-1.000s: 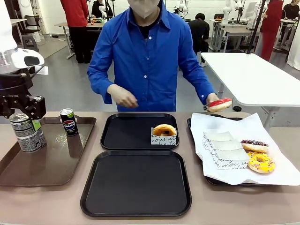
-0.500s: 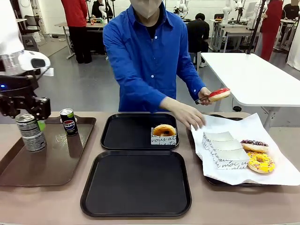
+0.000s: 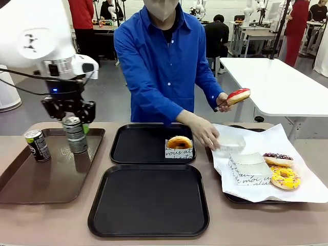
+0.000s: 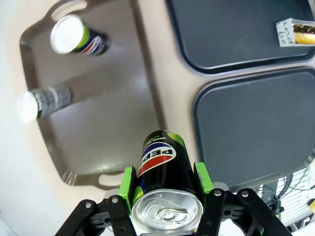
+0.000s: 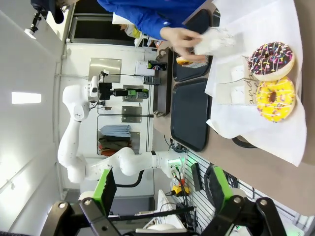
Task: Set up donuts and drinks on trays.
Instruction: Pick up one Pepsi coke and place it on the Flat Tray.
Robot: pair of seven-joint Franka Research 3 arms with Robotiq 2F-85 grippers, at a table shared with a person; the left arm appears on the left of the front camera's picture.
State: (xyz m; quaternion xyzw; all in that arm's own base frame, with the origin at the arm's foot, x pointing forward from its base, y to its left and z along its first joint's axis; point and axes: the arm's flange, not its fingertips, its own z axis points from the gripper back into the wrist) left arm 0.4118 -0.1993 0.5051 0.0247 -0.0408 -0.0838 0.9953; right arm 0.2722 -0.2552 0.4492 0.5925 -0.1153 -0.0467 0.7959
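Beneath the left gripper [image 4: 166, 184], the table [image 4: 162, 64], with a long brown tray [image 4: 123, 108] straight below. Off to one side of that gripper, the near black tray [image 4: 251, 128], then the far black tray [image 4: 221, 34] beyond it. Ahead of the right gripper [image 5: 162, 189], a white paper sheet [image 5: 231, 123].

Left gripper clamped on a drink can [image 4: 160, 157], green pads pressed to both sides, lifted clear of the table. Right gripper with fingers spread, nothing between.

Past the held can, upright on the brown tray: a grey can [image 4: 44, 101] and a green-striped can [image 4: 78, 37].

On the paper, chocolate donut [image 5: 270, 60] and yellow donut [image 5: 274, 99] side by side; farther off, a person's hand [image 5: 179, 38] on a paper sleeve. Sleeved donut [image 4: 300, 32] on the far black tray.
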